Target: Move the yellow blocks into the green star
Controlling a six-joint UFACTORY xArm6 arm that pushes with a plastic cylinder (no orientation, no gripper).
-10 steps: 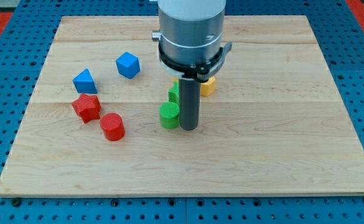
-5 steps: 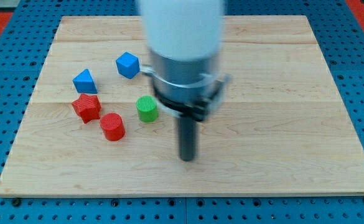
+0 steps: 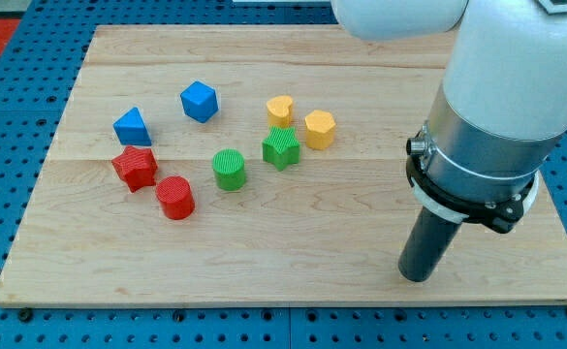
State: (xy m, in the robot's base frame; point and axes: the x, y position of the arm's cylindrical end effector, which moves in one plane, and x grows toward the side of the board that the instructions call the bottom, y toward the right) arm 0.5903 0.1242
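Note:
The green star (image 3: 281, 148) lies near the board's middle. A yellow heart-shaped block (image 3: 280, 110) sits just above it, touching or nearly touching. A yellow hexagonal block (image 3: 320, 129) sits just to the star's upper right, close beside it. My tip (image 3: 417, 276) rests on the board at the view's lower right, far from all blocks, well to the right and below the star.
A green cylinder (image 3: 229, 170) lies left of the star. A red cylinder (image 3: 175, 198) and red star (image 3: 135, 168) lie further left. A blue triangular block (image 3: 132, 127) and blue cube (image 3: 199, 101) sit upper left. The wooden board (image 3: 516, 116) rests on blue pegboard.
My tip has swept from beside the green blocks at the middle down and then far right. The green cylinder has shifted left, away from the star. The yellow blocks are now uncovered.

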